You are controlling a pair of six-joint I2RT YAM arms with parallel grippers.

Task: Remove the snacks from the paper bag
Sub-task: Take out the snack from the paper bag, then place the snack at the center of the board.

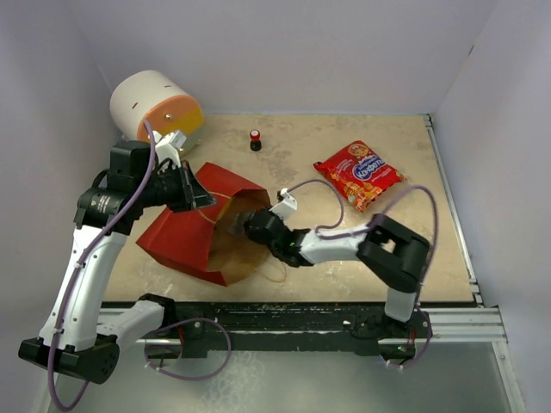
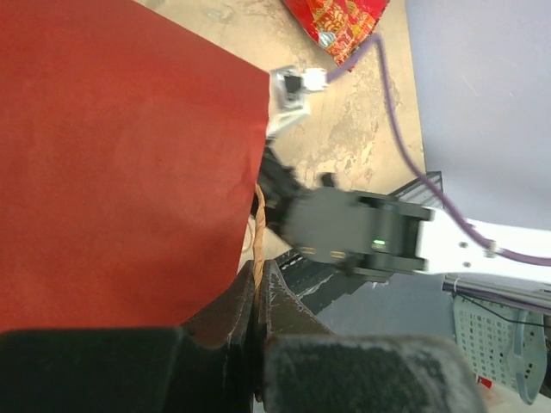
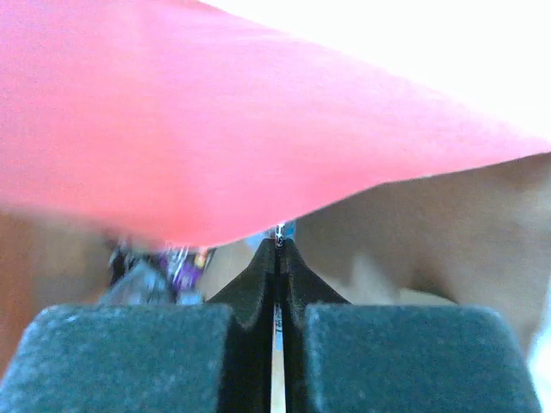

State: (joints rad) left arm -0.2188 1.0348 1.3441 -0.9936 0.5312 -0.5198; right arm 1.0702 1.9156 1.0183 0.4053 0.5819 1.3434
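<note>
Right gripper [image 1: 245, 225] reaches into the paper bag [image 1: 181, 241] mouth, jaws pressed together; can't tell if anything is caught. Left gripper [image 1: 200, 200] pinches the bag's upper lip. Red chip bag [image 1: 358, 174] already out, at 2 o'clock from the bag. Small purple packets [image 3: 164, 262] inside, yet to come out.

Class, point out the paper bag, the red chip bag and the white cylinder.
paper bag [image 1: 176, 237]: top view, red outer side panel.
red chip bag [image 1: 359, 175]: top view, middle of its printed face.
white cylinder [image 1: 145, 101]: top view, its curved white wall.
</note>
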